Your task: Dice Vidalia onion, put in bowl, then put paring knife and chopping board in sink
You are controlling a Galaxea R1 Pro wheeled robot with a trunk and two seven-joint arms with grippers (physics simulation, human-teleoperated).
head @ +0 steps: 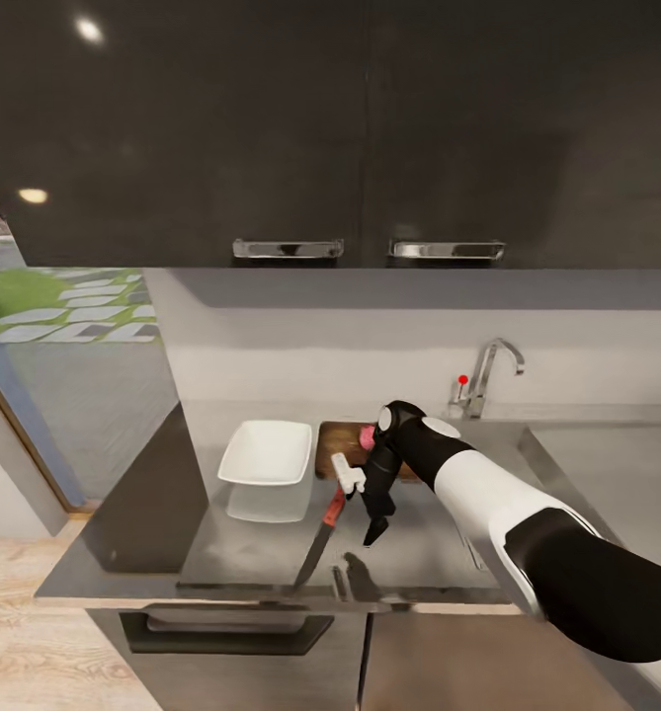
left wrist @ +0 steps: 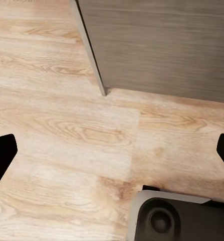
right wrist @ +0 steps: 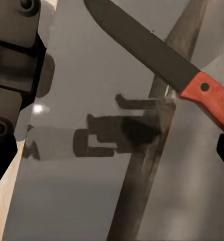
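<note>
- Fingers of right gripper (head: 362, 506) hang over the countertop (head: 419, 563), both dark; paring knife (head: 322, 540) sits right by one finger (head: 349, 476), handle at the tip. It is not clamped.
- Right wrist view: knife (right wrist: 157, 65) crosses the frame, dark blade and orange-red handle running toward one dark fingertip (right wrist: 223, 150) at the edge; the gripper's dark shape shows on the grey top, where the knife lies, blade pointing toward the counter's front edge.
- Left gripper (left wrist: 112, 150) spread wide, holding nothing, dark fingertips (left wrist: 2, 155) at both frame edges, aimed at wood floor (left wrist: 67, 130) beside a cabinet (left wrist: 162, 45).
- Vidalia onion (head: 368, 435) rests on chopping board (head: 342, 446), partly hidden by the right wrist. Bowl (head: 267, 452) just beside the board. Sink (head: 607, 464) off to the robot's right, faucet (head: 486, 373) behind.
- Risk: no grip on the knife yet; knife could pivot or slip off the front edge.
- Risk: round onion may roll under the blade, off the board.
- Risk: forearm swing could nudge the onion or the bowl.
</note>
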